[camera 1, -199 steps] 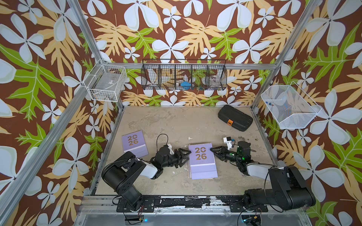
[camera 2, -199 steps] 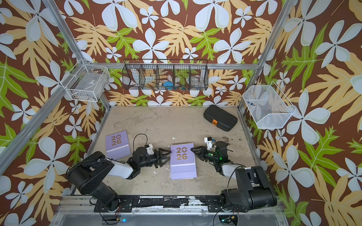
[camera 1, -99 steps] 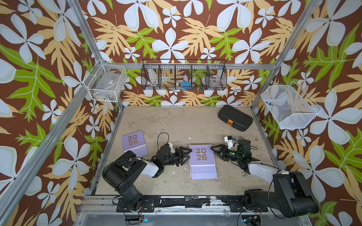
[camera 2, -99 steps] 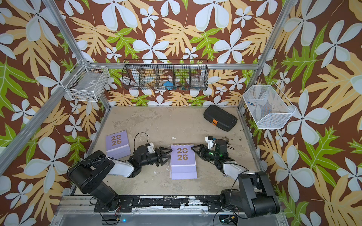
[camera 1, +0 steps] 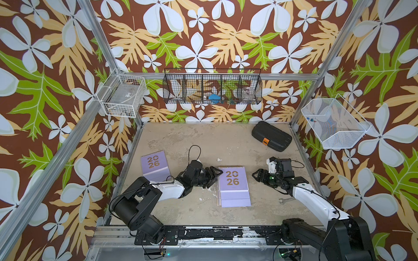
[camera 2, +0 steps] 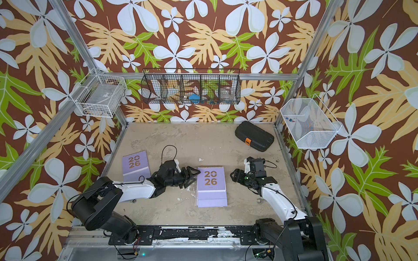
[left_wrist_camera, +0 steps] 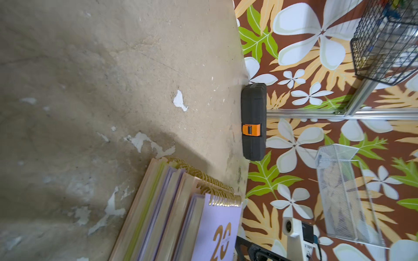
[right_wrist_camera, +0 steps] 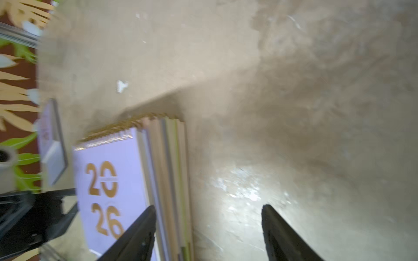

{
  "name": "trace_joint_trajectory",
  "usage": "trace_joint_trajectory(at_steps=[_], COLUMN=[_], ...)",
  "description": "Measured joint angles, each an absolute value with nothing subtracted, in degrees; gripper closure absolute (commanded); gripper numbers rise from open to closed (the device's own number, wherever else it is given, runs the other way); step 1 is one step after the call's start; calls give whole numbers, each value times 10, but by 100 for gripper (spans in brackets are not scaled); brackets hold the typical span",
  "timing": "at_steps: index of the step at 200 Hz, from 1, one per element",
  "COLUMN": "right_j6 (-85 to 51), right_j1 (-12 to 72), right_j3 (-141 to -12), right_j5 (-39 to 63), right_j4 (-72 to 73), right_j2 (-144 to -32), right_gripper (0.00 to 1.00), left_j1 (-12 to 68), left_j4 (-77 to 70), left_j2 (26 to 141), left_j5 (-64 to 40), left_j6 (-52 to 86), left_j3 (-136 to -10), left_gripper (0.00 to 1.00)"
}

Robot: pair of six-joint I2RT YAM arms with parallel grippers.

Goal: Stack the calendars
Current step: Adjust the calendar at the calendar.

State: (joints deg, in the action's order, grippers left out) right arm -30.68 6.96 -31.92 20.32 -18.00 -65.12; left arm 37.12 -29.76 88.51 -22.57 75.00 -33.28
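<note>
- While both pairs of fingers stand spread with nothing held, the stack of calendars (camera 1: pixel 234 189) lies flat on the bench (camera 1: pixel 203 140) between them.
- The left fingers (camera 1: pixel 218 174) splay wide just beside the stack's spiral-end corner. One tip reaches its edge, though I cannot tell whether it touches.
- The right fingers (camera 1: pixel 257 177) are also wide open, on the stack's opposite side and apart from it. In the right wrist view bare bench and the stack's layered side edge show between them, and the stack (right_wrist_camera: pixel 117 180) runs alongside one finger (right_wrist_camera: pixel 135 235).
- A lone lilac calendar (camera 1: pixel 155 166) lies behind the left fingers, beside that arm and well apart from the stack.
- The bench is worn beige with chipped white patches.
- A black case (camera 1: pixel 271 139) with an orange latch sits beyond the right fingers near the far corner, and a wrench (camera 1: pixel 285 200) lies behind them beside the arm.
- Brown floral walls on an aluminium frame enclose the bench, and a black wire basket (camera 1: pixel 181 90) hangs on the back wall.
- The stack's top cover is lilac with gold "2026" and a gold spiral.
- In the left wrist view, pale pink, lilac and green edges (left_wrist_camera: pixel 158 214) show beneath it, slightly staggered.
</note>
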Motion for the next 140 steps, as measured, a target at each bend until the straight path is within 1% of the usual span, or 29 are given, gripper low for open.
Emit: trace_joint_trajectory(at_steps=[25,44,78,140], right_j6=[-293,-291,-291,-291], right_j1=[138,175,188,190], right_j3=[-341,-352,-352,-349], right_j5=[145,112,86,112], right_j4=[-237,-256,-273,-266], right_j2=[-680,-716,-728,-736], right_gripper=[24,24,23,23], left_j1=[371,371,371,376], left_j4=[-226,-199,-184,-205], left_j2=[886,888,893,907], left_j5=[-210,-208,-209,-226], left_j6=[707,691,677,677], left_j3=[-362,-366,-371,-372], left_gripper=[10,3,0,0])
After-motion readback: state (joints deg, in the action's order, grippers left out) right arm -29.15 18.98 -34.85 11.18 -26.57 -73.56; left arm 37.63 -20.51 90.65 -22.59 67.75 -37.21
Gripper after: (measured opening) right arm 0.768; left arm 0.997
